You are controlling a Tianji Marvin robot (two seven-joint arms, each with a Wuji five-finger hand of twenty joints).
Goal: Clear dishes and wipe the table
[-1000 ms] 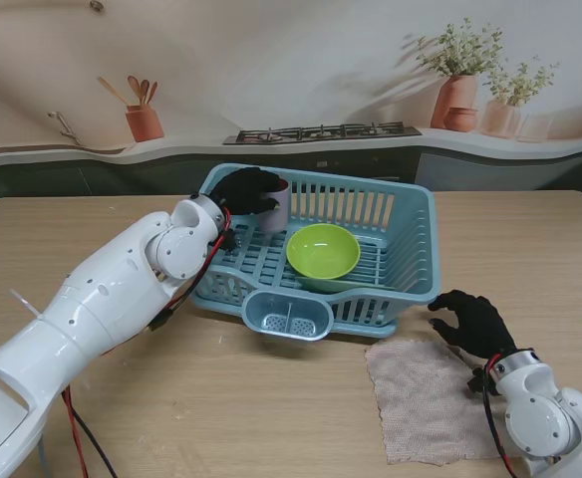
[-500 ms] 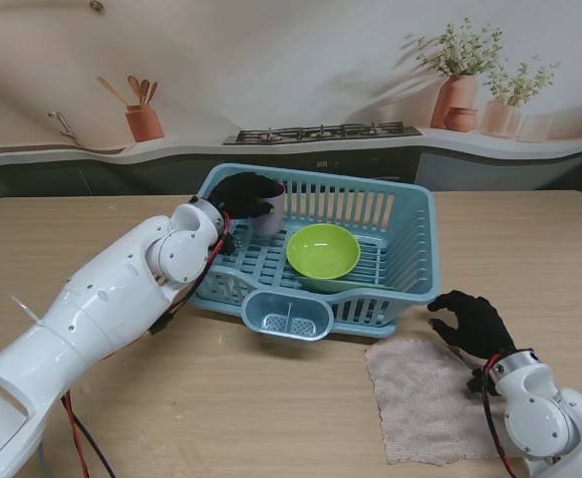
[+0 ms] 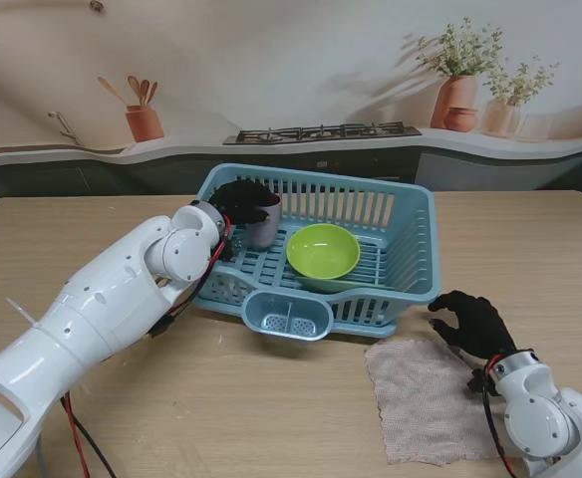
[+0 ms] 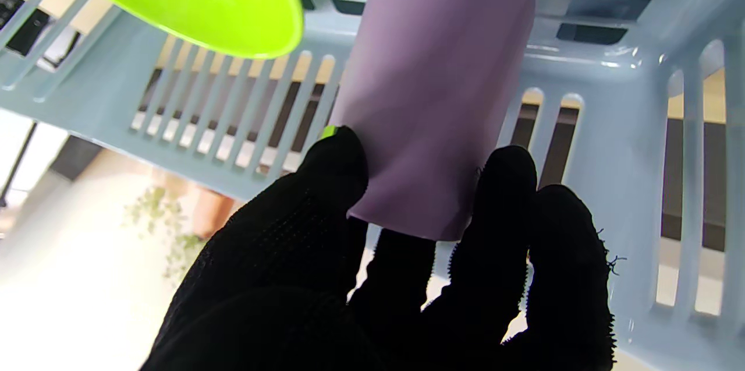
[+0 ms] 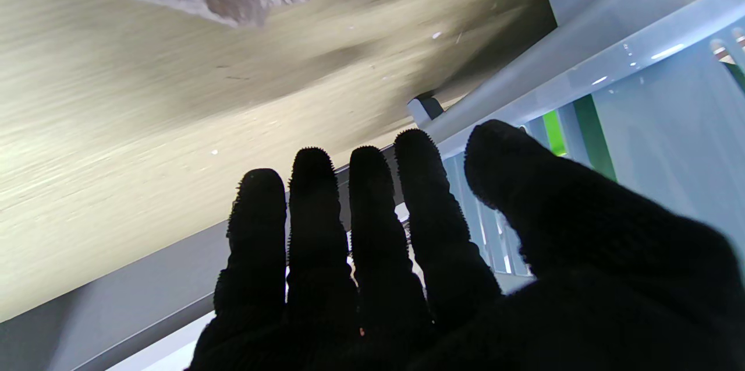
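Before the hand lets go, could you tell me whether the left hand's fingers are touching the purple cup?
Touching. The left wrist view shows the fingers of the left hand pressed against the purple cup on both sides, with no gap.

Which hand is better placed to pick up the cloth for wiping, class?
Right. The right hand is open at the far right edge of the cloth, while the left hand grips the purple cup inside the dish rack.
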